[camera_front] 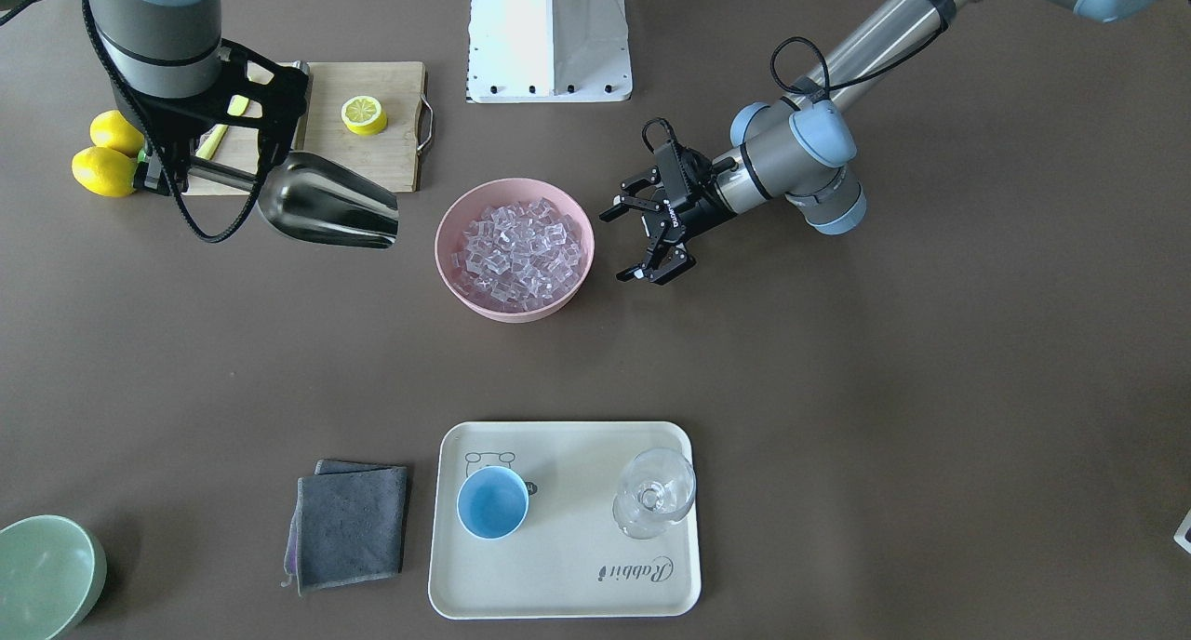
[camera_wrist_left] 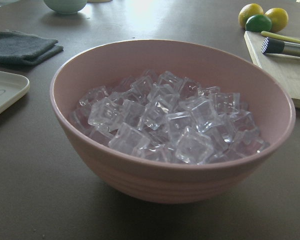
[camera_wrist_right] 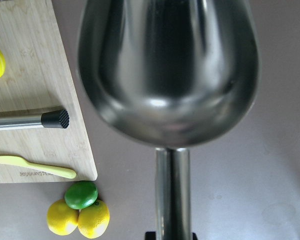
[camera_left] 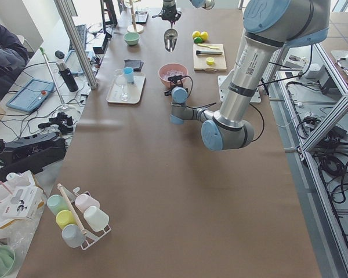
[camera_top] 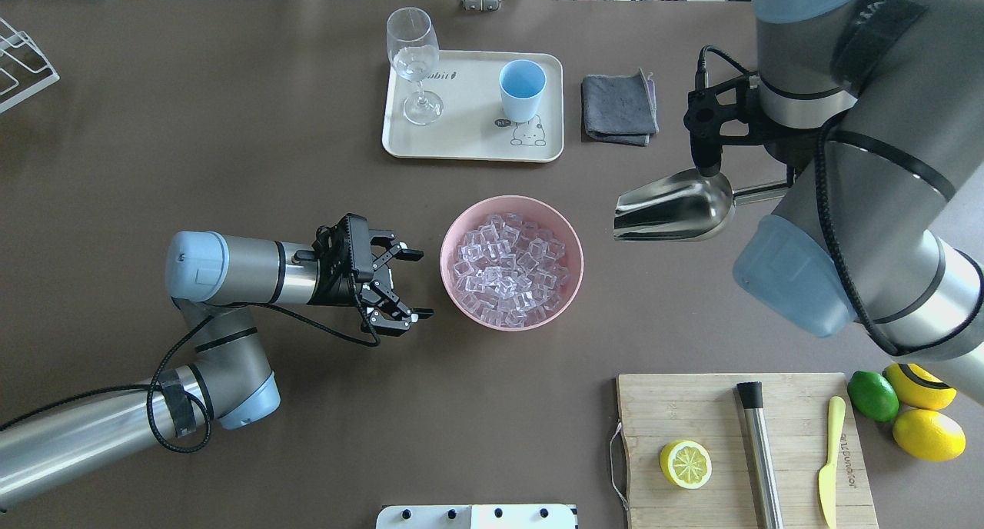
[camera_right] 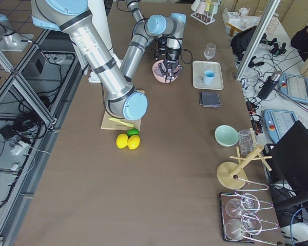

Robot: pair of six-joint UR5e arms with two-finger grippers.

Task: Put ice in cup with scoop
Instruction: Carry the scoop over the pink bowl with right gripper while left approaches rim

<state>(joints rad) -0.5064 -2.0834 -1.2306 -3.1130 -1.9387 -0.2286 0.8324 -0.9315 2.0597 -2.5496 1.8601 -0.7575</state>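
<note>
scoop (camera_top: pixel 673 206) hangs in the air near the pink bowl (camera_top: pixel 444 261), not over it. its long axis is level, with the open mouth toward the bowl and the handle running back into the right gripper (camera_front: pixel 160 177), which pinches it. the overhead view hides that grip behind the arm. the right wrist view shows bare steel in the trough. ice (camera_wrist_left: pixel 165 120) is heaped in the bowl. left gripper (camera_top: pixel 419 283) is at the bowl's other side, fingers spread. cup (camera_top: pixel 523 91) stands on the tray (camera_top: pixel 469 141), well apart.
</note>
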